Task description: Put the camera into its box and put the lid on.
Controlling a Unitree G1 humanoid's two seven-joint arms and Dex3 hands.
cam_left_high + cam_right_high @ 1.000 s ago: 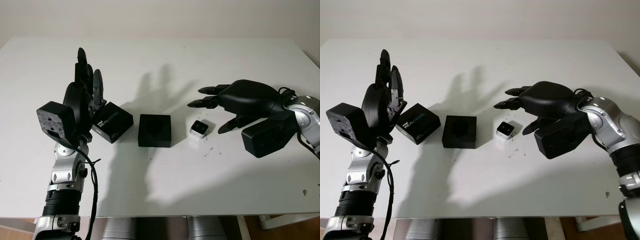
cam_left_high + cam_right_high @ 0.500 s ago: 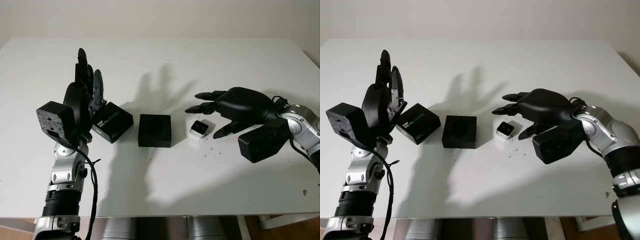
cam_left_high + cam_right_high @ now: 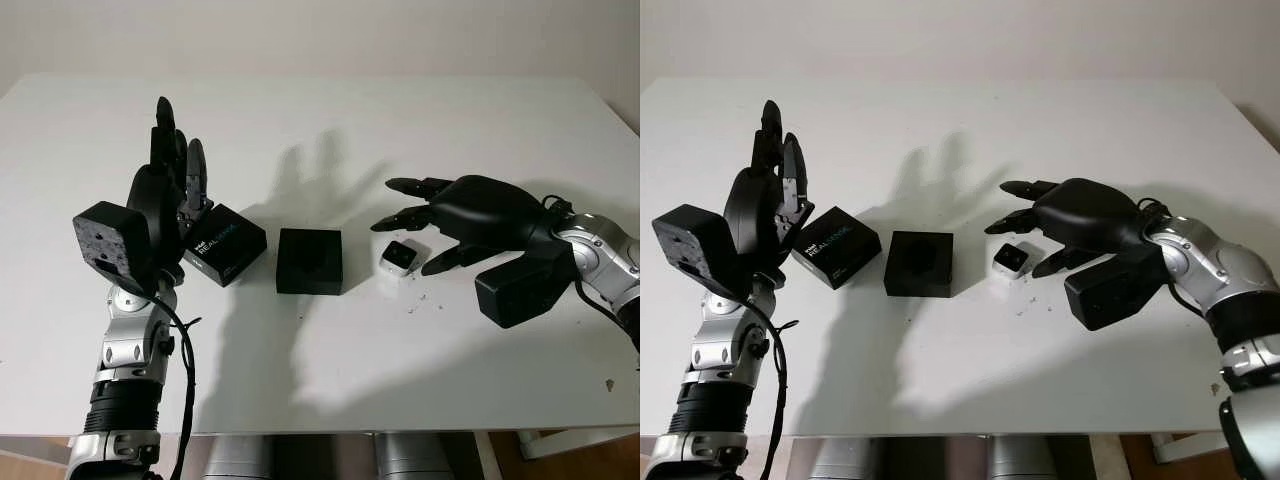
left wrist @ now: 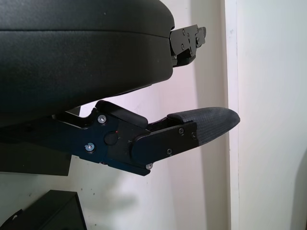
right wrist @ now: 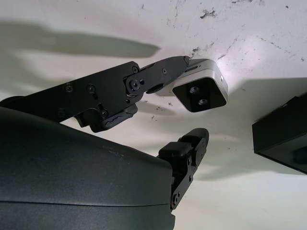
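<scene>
Looking across your white tabletop (image 3: 320, 340) from the left, you have the left hand (image 3: 165, 185) raised upright above the surface, holding nothing, its fingers straight and uncurled. Just beside it lies the black lid (image 3: 224, 244), printed with white lettering and turned at an angle. Next comes the open black box (image 3: 309, 260), sitting square on the tabletop a little apart from the lid, its dark insert facing up. To the right of the box, with a gap between them, you see the small white camera (image 3: 400, 257), its dark lens face showing two small lenses in the right wrist view. Your right hand (image 3: 455, 212) is low over the camera, uncurled, with nothing clamped in it; fingers (image 5: 163, 69) reach past it on the far side, and the thumb tip is close to the camera's white edge. A few dark specks (image 3: 418, 300) dot the tabletop just in front of the camera
</scene>
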